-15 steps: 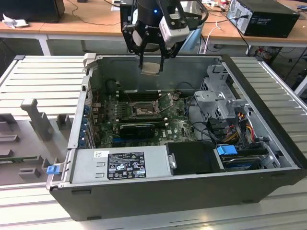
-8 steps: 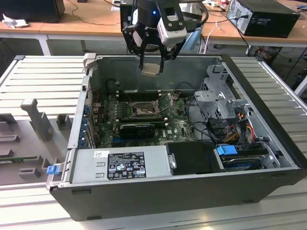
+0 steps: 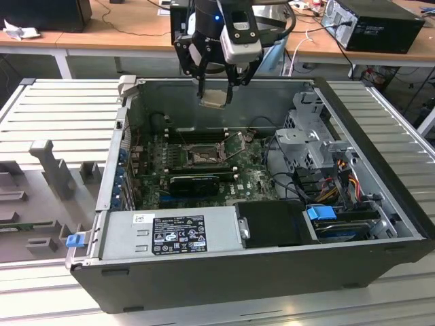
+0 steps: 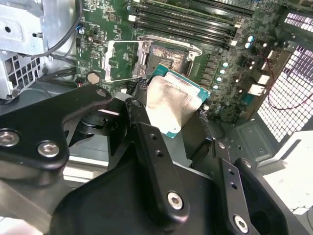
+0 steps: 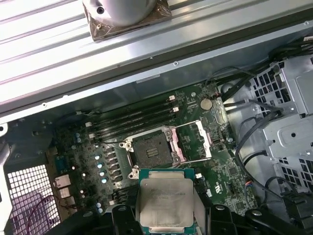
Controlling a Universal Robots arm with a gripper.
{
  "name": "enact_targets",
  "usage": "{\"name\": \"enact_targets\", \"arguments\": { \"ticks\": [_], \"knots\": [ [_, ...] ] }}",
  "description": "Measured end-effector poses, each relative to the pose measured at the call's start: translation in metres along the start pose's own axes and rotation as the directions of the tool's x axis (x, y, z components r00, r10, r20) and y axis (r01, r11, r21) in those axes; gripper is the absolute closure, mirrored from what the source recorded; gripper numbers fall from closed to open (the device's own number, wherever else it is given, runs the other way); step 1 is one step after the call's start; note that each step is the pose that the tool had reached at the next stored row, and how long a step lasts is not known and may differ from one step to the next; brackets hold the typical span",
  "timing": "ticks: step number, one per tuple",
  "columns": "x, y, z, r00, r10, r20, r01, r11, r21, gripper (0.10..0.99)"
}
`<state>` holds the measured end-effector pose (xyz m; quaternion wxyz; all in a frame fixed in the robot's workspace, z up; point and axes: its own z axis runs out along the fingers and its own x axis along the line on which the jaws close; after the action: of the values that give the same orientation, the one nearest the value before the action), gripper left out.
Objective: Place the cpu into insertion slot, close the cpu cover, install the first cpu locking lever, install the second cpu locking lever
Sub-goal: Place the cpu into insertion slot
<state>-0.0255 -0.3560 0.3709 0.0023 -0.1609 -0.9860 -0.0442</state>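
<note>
My gripper (image 3: pixel 215 87) hangs above the open computer case, shut on the cpu (image 3: pixel 213 99), a flat square chip with a pale silver face. In both wrist views the cpu (image 4: pixel 172 102) (image 5: pixel 165 200) sits between the black fingers (image 4: pixel 146 142). Below it on the green motherboard, the insertion slot (image 3: pixel 202 157) (image 5: pixel 150 152) (image 4: pixel 168 56) lies open and dark, with nothing in it. The cpu cover (image 5: pixel 193 142) (image 4: pixel 121 61), a thin silvery frame, is swung open beside the slot. The cpu is well above the slot and apart from it.
A long black expansion card (image 3: pixel 194 182) lies just in front of the slot, and memory slots (image 5: pixel 132 117) lie behind it. The power supply (image 3: pixel 170 234), drive cage (image 3: pixel 309 142) and cables (image 3: pixel 340 176) crowd the case. The case walls (image 3: pixel 119 136) ring the board.
</note>
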Motion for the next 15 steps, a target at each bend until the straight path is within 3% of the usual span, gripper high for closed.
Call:
{"name": "enact_targets", "arguments": {
  "ticks": [8,15],
  "knots": [
    [0.0000,0.0000,0.0002,0.9985,0.055,0.0048,-0.055,0.9985,-0.001,0.557],
    [0.0000,0.0000,0.0004,0.9936,0.113,0.0098,-0.113,0.9936,-0.002,0.557]
  ]
}}
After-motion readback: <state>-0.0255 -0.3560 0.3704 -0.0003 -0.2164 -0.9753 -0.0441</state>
